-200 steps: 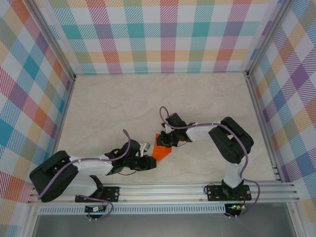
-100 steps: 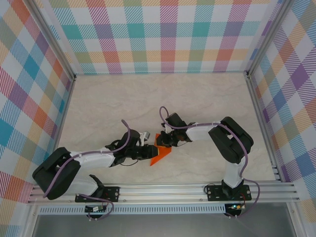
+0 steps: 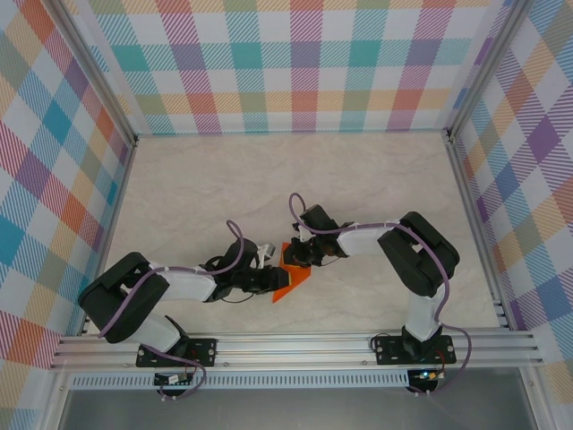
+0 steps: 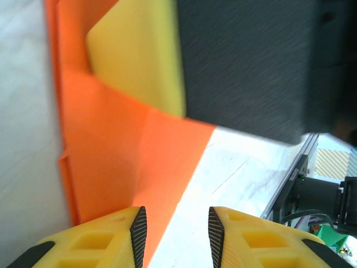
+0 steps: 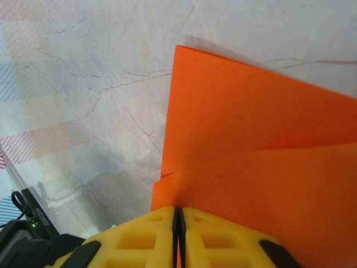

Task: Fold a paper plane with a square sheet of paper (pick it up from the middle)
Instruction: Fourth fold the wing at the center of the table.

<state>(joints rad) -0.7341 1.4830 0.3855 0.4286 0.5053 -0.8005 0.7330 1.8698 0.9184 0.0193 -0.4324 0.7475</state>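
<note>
Right wrist view: clamped on the square sheet of paper (image 5: 251, 139) with right gripper (image 5: 177, 211), left gripper (image 4: 174, 220) just beside that gripper, jaws apart. Could rip if yanked against that clamp.

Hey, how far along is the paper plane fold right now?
Done: the orange sheet already carries folds, with layers overlapping. In hand: the right pincer is shut on it, and the left pincer is open at its edge. Left: no narrow dart shape yet.

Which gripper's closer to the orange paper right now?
Right. The right gripper is shut on the orange paper; the left gripper is open right beside it, not gripping.
</note>
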